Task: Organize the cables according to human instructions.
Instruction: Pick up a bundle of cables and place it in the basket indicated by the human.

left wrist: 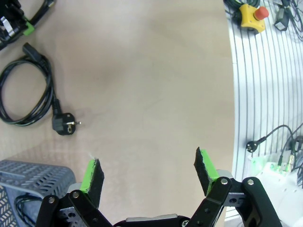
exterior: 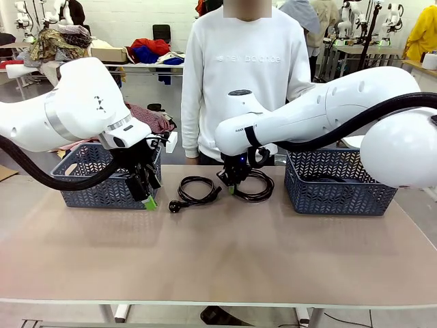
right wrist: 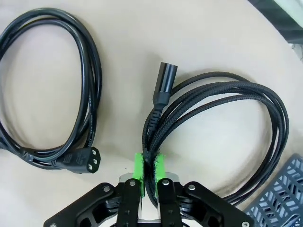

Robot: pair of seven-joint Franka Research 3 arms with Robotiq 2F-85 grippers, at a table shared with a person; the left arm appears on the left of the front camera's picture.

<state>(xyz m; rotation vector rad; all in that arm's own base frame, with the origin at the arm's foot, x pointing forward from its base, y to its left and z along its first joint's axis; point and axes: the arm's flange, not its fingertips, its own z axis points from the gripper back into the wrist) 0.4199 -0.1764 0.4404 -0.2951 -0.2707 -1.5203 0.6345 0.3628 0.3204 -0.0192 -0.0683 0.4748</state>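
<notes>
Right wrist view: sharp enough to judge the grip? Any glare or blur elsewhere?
Right wrist view: sharp, evenly lit, braided cable clear in the shut right pincer. Left wrist view: crisp, no glare. Front view: softer, faint arm shadows on the table.

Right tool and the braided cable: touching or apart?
Touching. The right wrist view shows the right tool shut with both green pads pressed against the braided cable strands between them.
</notes>
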